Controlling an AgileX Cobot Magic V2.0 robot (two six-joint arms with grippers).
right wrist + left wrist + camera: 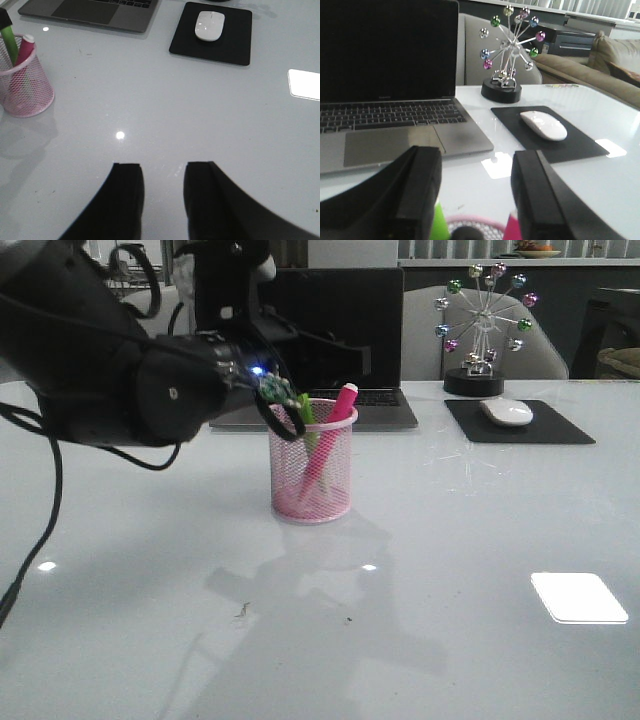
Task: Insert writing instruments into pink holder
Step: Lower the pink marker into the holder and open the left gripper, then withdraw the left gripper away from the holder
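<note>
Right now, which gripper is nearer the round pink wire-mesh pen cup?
Left. The left gripper hangs open right over the round pink wire-mesh pen cup; the right gripper is open over bare table, well away.

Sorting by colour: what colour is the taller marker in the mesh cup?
Magenta pink marker, clearest in the front view.

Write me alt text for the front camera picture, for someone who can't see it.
A pink mesh cup on a white table holds a green marker and a pink marker, with the robot's black left gripper right above its rim. Behind stand a laptop, a white mouse on a black pad, and a small Ferris-wheel ornament.
</note>
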